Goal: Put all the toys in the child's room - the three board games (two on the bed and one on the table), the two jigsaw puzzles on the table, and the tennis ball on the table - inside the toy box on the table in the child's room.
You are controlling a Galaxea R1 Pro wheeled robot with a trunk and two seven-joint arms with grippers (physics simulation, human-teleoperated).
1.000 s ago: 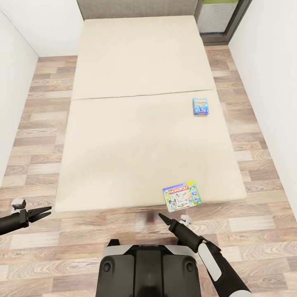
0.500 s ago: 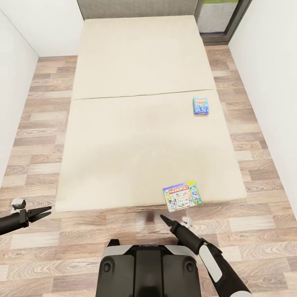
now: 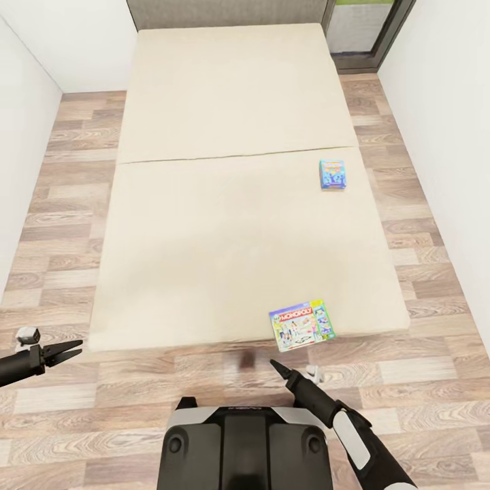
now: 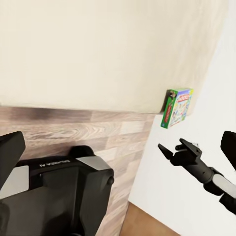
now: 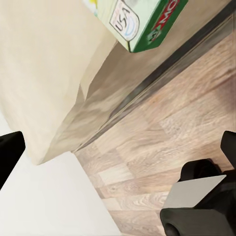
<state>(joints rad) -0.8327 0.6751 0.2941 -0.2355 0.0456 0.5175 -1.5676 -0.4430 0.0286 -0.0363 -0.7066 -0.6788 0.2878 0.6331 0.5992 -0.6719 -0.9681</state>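
Two board games lie on the beige bed. The Monopoly box sits at the bed's near edge, right of the middle. A small blue game box lies farther back near the right edge. My right gripper hovers over the floor just in front of the Monopoly box, pointing at it, apart from it and open. The right wrist view has the Monopoly box overhanging the bed edge. My left gripper hangs open and holding nothing at the far left over the floor. The left wrist view catches the Monopoly box and the right gripper.
Wood floor surrounds the bed on three sides. White walls close in on the left and right. A dark-framed door stands at the back right. My black base is right at the foot of the bed.
My right gripper has drawn back slightly from the bed edge toward my base. The left gripper has stayed nearly still. The games have not moved.
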